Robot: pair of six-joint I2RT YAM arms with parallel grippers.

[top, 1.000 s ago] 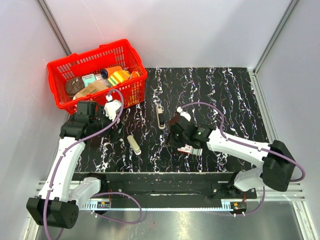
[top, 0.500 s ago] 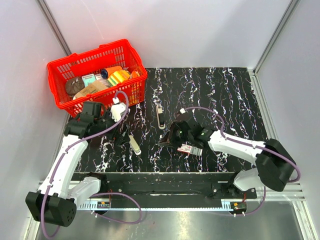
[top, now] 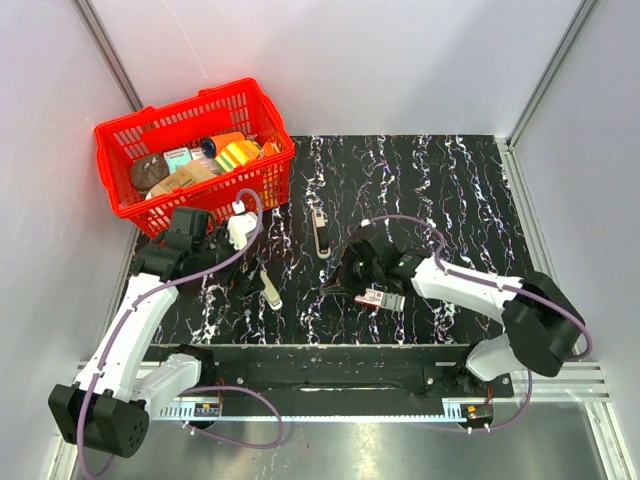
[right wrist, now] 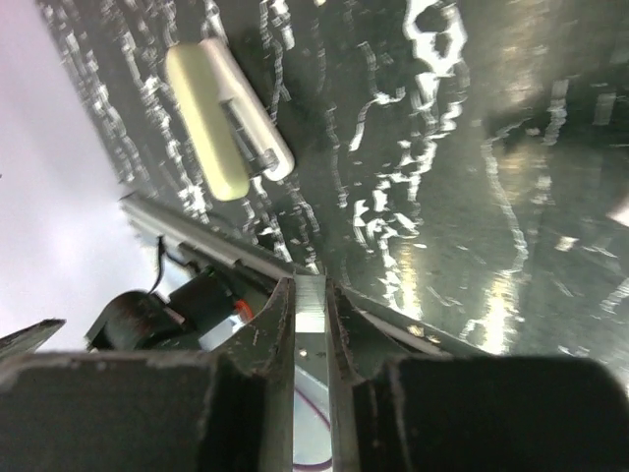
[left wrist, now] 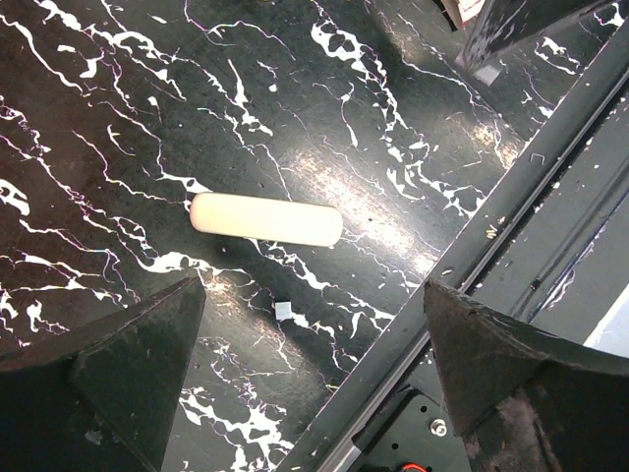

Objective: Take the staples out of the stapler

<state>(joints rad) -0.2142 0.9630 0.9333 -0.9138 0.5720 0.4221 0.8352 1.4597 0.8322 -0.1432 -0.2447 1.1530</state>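
Cream in colour, the stapler (left wrist: 265, 218) lies flat on the black marbled table (left wrist: 128, 88), left of centre in the left wrist view. In the top view it sits left of the middle, near the front rail. The left gripper (left wrist: 314, 293) hangs over it with its jaws spread wide apart. One finger (left wrist: 118, 364) is at the lower left of the frame and the other at the lower right, and neither touches the stapler. A tiny pale fleck (left wrist: 283, 311) lies on the table just below the stapler.

The right gripper (right wrist: 310, 290) has its jaws almost together, clamped on a thin silvery strip (right wrist: 311, 310) that stands between them at the bottom centre of its wrist view. The stapler shows at the upper left of that view, well apart from the fingers.

In the top view a slim metal bar (top: 320, 235) lies near the table's centre, and a red basket (top: 118, 150) of goods stands at the upper left.
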